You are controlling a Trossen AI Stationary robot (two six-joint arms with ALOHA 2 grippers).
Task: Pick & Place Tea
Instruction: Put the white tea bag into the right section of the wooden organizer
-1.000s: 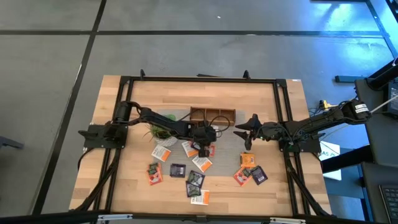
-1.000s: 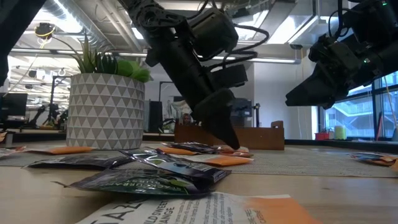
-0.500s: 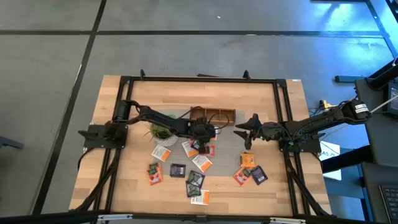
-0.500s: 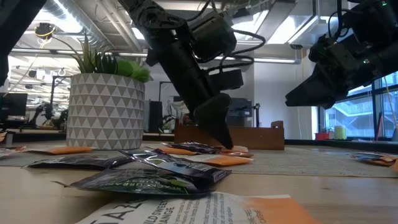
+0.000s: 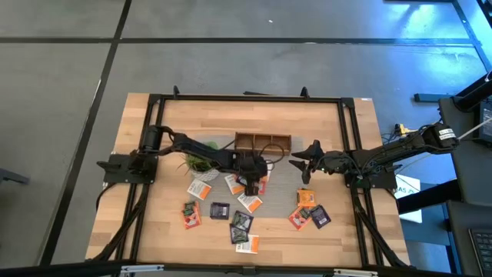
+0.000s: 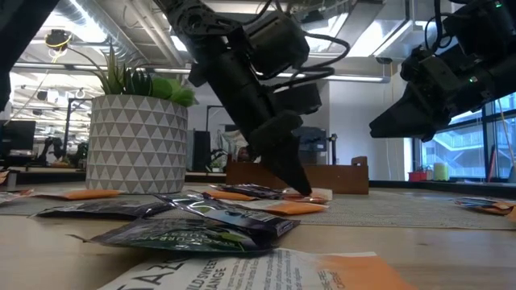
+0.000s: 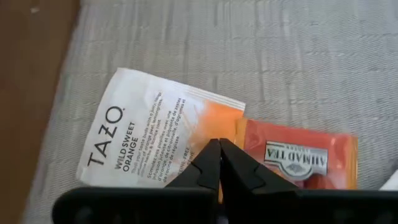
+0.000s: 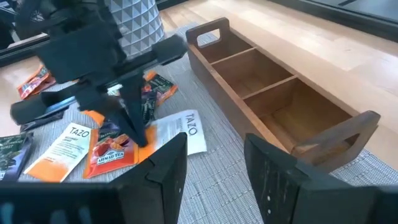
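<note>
Jaws of the left gripper (image 7: 219,163) are pressed together, tips down over the seam between a white-and-orange sachet (image 7: 149,142) and an orange-red sachet (image 7: 298,155) on the grey mat (image 7: 261,56) — holding nothing that shows. In the high view this gripper sits at frame centre, just below the wooden box (image 5: 262,141). Right gripper (image 8: 212,171) hovers at centre right, jaws parted and empty. More tea sachets (image 5: 240,221) lie scattered across the lower tabletop (image 5: 154,223) — a potted plant (image 6: 137,133) stands left of the box.
</note>
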